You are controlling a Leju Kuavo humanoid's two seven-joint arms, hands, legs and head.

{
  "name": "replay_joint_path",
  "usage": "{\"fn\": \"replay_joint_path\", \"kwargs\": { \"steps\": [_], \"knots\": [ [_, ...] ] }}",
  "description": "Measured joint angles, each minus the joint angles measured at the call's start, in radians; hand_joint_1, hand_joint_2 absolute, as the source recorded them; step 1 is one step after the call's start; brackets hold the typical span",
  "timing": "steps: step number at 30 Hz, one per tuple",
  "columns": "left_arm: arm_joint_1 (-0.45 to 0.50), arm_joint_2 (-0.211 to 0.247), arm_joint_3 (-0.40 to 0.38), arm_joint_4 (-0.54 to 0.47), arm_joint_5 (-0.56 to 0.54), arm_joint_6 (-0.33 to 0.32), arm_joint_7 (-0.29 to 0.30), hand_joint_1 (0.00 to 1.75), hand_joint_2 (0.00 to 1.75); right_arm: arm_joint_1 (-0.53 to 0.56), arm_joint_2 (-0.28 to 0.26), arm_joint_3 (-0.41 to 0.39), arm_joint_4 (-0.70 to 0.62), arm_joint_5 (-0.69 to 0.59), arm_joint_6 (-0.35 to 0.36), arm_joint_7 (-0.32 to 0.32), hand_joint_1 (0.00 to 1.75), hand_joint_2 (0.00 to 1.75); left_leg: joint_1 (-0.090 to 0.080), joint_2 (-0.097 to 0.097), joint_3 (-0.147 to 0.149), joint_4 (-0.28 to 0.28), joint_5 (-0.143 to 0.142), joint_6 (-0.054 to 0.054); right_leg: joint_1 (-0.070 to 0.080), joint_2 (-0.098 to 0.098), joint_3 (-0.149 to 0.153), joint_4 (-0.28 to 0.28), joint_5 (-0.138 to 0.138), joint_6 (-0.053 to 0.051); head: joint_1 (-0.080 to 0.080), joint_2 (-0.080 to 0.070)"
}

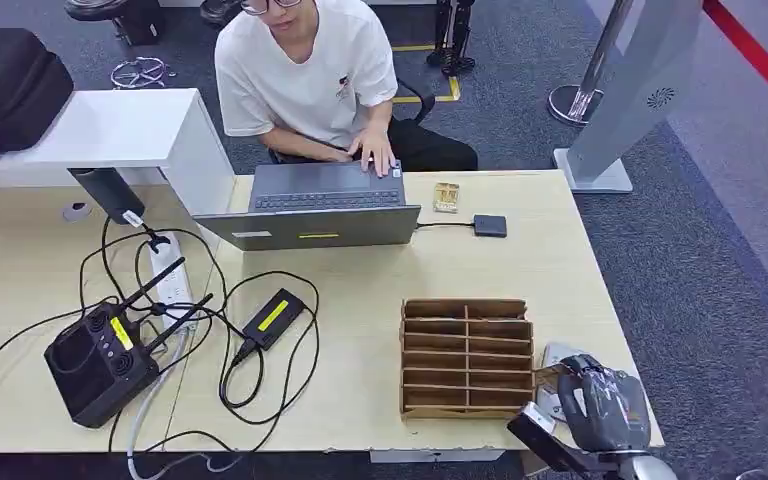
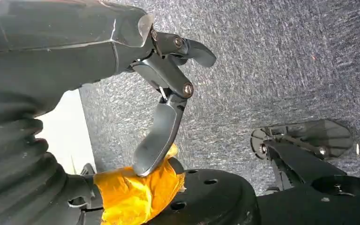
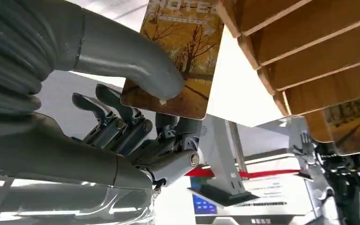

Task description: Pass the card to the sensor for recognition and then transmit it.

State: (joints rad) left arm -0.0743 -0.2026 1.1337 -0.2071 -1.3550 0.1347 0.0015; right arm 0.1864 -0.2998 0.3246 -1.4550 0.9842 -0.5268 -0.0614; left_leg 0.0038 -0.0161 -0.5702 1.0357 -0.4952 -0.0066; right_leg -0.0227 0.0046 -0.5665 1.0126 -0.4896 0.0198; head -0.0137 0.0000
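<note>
Beside the wooden rack (image 1: pixel 467 357) at the table's (image 1: pixel 560 260) near right corner, the right hand (image 3: pixel 136 126) pinches the card (image 3: pixel 183 61) between thumb and fingers; thin, stiff, light and probably slick, best held by its edge. Left hand (image 2: pixel 164 108) hangs, fingers apart

A person in a white t-shirt (image 1: pixel 305 65) sits at the far side of the desk (image 1: pixel 560 270), typing on a grey laptop (image 1: pixel 325 205). On the left part of the desk there's a black box with antennas (image 1: pixel 100 360), a white power strip (image 1: pixel 167 275) and a black adapter with a yellow label (image 1: pixel 274 317), all tangled up in black cables. Further left, a black bag (image 1: pixel 5 90) sits on a white raised shelf (image 1: pixel 110 128), and a grey stand (image 1: pixel 625 95) is on the carpet off to the right.
</note>
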Motion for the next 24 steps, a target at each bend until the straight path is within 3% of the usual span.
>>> {"fn": "replay_joint_path", "kwargs": {
  "steps": [13,24],
  "knots": [
    [0.0,0.0,0.0,0.0,-0.006,0.0,0.0,0.0,1.75,-0.023,-0.011,0.017,0.0,0.011,-0.005,0.016,1.75,1.75,0.0,0.0,0.001,0.0,0.0,0.0,0.0,0.0,0.001,0.0,0.0,0.0,0.0,0.0],
    [0.0,0.0,0.0,0.0,-0.026,0.025,-0.033,0.0,1.75,-0.135,-0.038,-0.014,-0.17,0.02,0.031,-0.037,1.75,1.75,0.0,0.001,0.0,0.0,0.001,-0.001,0.0,0.001,0.0,0.001,0.001,-0.001,0.0,0.0]
  ]
}}
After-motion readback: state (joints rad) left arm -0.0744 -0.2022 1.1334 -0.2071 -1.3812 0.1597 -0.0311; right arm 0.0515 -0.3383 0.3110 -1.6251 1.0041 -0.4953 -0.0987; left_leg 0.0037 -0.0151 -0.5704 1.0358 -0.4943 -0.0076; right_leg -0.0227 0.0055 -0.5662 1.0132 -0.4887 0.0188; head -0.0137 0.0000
